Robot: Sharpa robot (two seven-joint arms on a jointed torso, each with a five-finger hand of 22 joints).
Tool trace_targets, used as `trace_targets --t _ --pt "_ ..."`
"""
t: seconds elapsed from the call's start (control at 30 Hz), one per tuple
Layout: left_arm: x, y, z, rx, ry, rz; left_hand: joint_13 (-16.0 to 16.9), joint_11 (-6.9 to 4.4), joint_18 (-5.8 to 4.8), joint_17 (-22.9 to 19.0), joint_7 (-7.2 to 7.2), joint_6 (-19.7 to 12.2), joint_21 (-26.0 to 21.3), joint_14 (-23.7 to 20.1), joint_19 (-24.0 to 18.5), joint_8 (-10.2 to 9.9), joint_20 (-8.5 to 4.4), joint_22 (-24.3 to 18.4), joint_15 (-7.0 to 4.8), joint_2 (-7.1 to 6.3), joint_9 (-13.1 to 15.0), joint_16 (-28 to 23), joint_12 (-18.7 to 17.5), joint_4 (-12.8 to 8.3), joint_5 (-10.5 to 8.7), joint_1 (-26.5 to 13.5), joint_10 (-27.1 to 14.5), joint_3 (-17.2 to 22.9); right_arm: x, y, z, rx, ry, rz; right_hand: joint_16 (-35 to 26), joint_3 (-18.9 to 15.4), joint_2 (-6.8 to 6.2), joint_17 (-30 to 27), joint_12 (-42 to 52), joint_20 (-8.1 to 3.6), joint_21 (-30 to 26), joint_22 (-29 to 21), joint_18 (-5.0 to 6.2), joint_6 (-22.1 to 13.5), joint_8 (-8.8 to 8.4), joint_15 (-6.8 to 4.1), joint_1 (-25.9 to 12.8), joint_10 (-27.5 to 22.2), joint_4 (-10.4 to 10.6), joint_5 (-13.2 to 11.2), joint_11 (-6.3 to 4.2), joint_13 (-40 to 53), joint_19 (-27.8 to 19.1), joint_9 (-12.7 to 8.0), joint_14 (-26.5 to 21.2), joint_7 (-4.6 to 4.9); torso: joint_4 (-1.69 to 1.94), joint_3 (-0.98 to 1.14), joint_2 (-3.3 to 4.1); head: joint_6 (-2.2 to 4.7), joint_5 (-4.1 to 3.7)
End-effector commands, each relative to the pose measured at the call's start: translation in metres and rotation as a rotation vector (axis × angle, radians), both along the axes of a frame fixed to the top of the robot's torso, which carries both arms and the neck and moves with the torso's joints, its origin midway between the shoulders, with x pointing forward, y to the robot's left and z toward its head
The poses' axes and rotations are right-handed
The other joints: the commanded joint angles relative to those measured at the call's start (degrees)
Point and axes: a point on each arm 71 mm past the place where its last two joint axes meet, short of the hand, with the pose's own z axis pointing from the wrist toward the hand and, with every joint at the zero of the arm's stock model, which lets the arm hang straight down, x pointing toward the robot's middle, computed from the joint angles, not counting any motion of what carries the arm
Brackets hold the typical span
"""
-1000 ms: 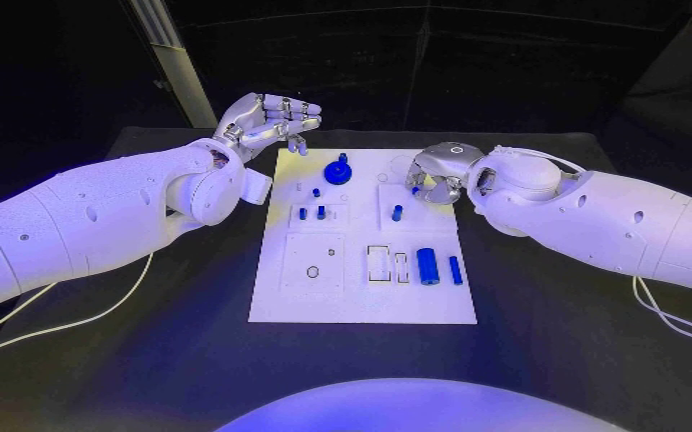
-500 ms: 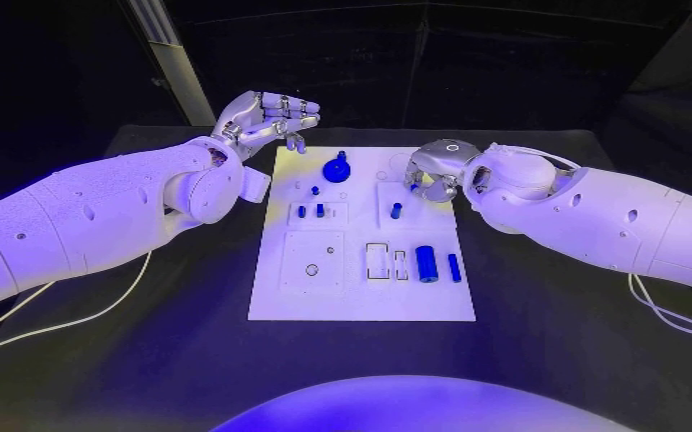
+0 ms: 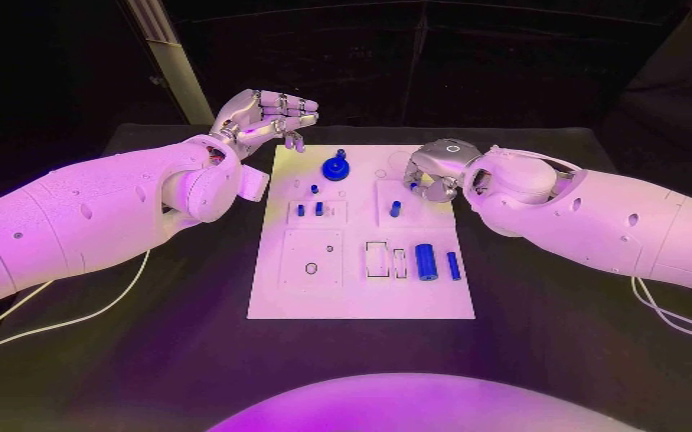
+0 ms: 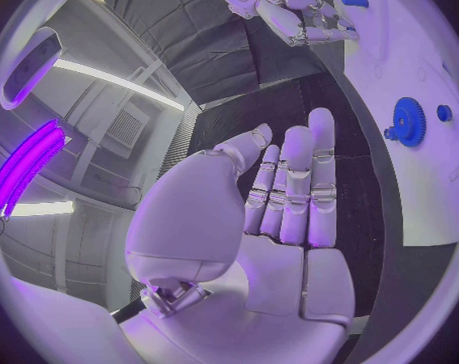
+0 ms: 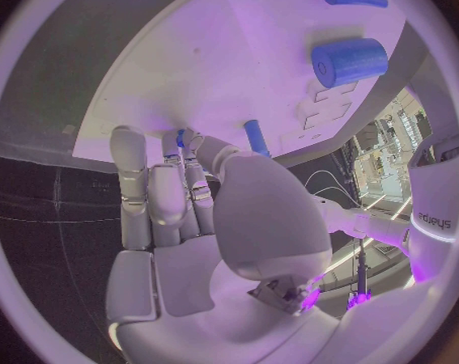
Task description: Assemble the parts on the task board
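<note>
We see our right hand [image 3: 437, 172] bent down over the far right of the task board [image 3: 361, 292], its fingers [image 5: 180, 150] pinching a small blue part [image 5: 180, 137], while our left hand [image 3: 267, 119] hovers empty, fingers loosely curled, off the board's far left corner.

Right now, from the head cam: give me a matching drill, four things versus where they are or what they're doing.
1. gear
2. thick cylinder
3. left hand
4. right hand

A. lying beside the thin rod
B. by the board's far left corner, holding nothing
C. far end of the board
D. over the board's right side, pinching a small blue piece

Pairs: 1-C, 2-A, 3-B, 4-D
</note>
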Motion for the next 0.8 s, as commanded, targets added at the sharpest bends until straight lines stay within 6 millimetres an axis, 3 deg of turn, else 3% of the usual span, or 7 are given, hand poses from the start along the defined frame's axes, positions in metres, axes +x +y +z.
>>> trace_targets --t 0.03,0.8 --pt "0.000 0.000 0.001 -0.005 0.001 -0.008 -0.05 0.04 0.76 -0.05 0.00 0.33 -0.22 -0.24 -0.46 0.32 0.01 -0.06 -0.05 0.15 0.01 -0.21 0.29 -0.16 -0.01 0.33 -0.47 0.22 -0.001 0.000 0.003 0.028 -0.021 -0.001 0.00 0.25 -0.22 -0.02 0.14 0.00 0.37 0.13 -1.12 0.41 0.01 -0.44 0.51 0.56 -0.14 0.28 0.01 0.05 0.49 0.03 1.44 0.15 0.00 -0.01 0.01 0.06 -0.06" --pt "0.000 0.002 0.000 -0.001 0.003 0.000 -0.07 0.07 0.76 -0.09 0.04 0.28 -0.22 -0.26 -0.46 0.35 0.00 -0.06 -0.04 0.13 -0.01 -0.21 0.35 -0.23 -0.02 0.37 -0.56 0.26 -0.016 -0.012 0.016 0.140 -0.020 -0.014 0.11 0.40 -0.47 0.10 -0.07 -0.07 0.57 0.31 -1.15 0.30 -0.19 -0.45 0.54 0.42 -0.34 0.45 0.07 -0.02 0.56 -0.02 1.41 0.22 0.01 -0.07 -0.03 0.35 0.21"
